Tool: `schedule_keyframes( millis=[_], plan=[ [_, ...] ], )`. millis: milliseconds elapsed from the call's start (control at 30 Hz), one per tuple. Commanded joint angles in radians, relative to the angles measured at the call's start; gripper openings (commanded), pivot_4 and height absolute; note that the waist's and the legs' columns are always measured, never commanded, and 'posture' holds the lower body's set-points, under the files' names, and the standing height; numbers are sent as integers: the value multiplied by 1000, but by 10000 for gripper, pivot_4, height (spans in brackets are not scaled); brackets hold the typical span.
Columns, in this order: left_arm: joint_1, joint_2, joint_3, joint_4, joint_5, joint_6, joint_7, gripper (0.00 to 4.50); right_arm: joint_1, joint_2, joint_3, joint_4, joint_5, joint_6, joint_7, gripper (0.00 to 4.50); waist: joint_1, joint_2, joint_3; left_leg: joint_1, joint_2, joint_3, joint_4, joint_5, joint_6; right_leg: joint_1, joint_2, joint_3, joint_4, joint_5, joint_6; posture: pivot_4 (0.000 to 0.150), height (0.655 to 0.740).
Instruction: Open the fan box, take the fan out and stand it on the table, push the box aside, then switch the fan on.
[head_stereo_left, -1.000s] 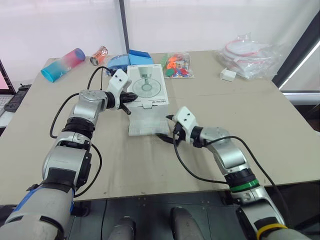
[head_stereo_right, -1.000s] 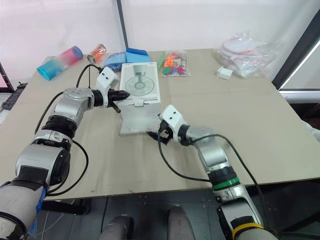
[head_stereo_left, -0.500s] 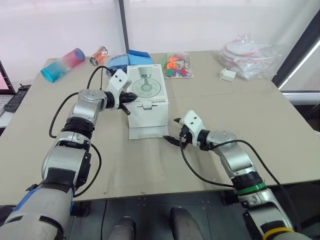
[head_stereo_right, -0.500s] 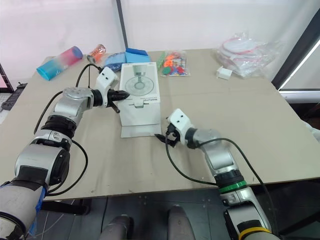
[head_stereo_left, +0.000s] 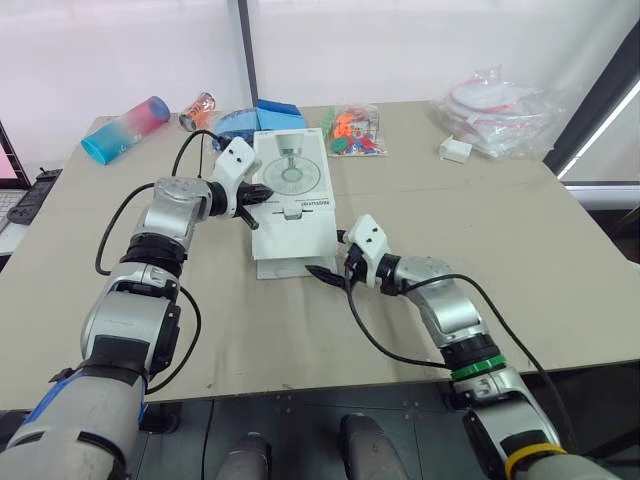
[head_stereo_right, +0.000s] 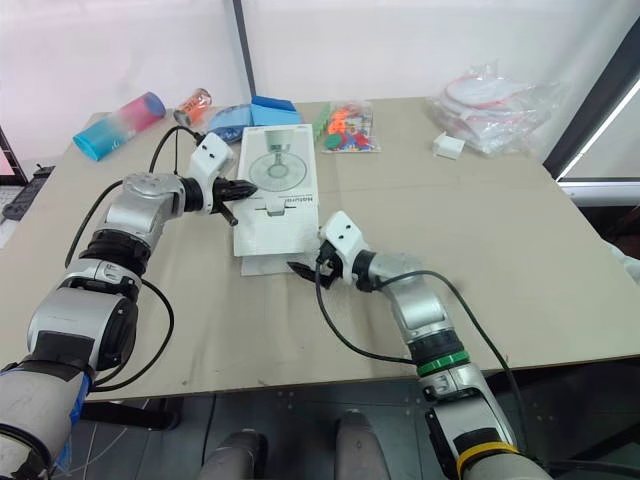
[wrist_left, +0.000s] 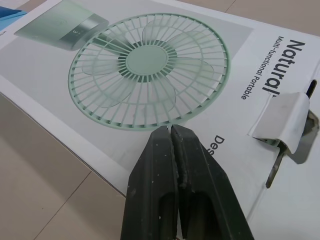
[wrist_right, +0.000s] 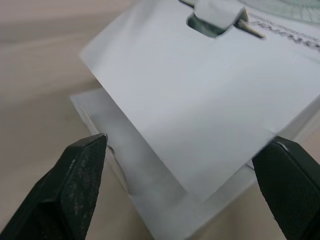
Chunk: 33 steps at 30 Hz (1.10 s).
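The fan box (head_stereo_left: 292, 185) lies flat in the middle of the surface (head_stereo_left: 520, 240), printed face up, with its near end turned toward you. At its left edge, your left tool (head_stereo_left: 262, 197) has its fingers pressed together, and the tips rest on the printed face just beside the fan picture. That looks like a brace, pinning the box so it does not slide while the near end is worked. There the end flap (head_stereo_left: 295, 245) slopes down from the hang tab (head_stereo_left: 291, 212), lifted a little off the layer beneath. Your right tool (head_stereo_left: 322, 272) sits at the flap's right corner with its fingers wide apart and the flap's edge between them, placed to catch it and peel the box open. The fan is not out yet.
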Motion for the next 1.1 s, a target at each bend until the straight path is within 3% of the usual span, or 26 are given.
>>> schedule_keyframes(
  millis=[33, 300, 600, 867, 1100],
  plan=[
    [1, 29, -3, -36, 5, 4, -17, 1378, 18, 0, -52, -134, 132, 39, 82, 45000, 0, 0, 0, 0, 0, 0, 0, 0, 0, 0, 0, 0, 0, 0, 0, 1500, 7400],
    [22, 86, -19, -33, 18, -15, -77, 1378, 23, 13, -108, -208, 264, 122, 100, 45000, 0, 0, 0, 0, 0, 0, 0, 0, 0, 0, 0, 0, 1, 0, 0, 1500, 7400],
    [58, 112, 14, -69, -2, -27, -77, 1378, -107, 111, -130, -36, 213, 83, -42, 45000, -1, 0, 0, 0, 0, 0, 0, 0, 0, -1, 0, 0, 4, 0, 0, 1500, 7400],
    [162, 209, 52, -376, -10, 58, -3, 1378, -202, 143, -117, 153, 126, -3, -119, 45000, -15, 0, 0, 0, 0, 0, -1, 0, 0, -4, 0, 0, 6, 0, 0, 1500, 7400],
    [139, 131, 56, -534, -77, 159, 21, 1378, -236, 158, -126, 216, 100, -32, -147, 45000, -17, 0, 0, -4, -1, -1, 0, 0, 0, -7, -1, 0, 7, 0, -1, 1500, 7400]
  ],
)
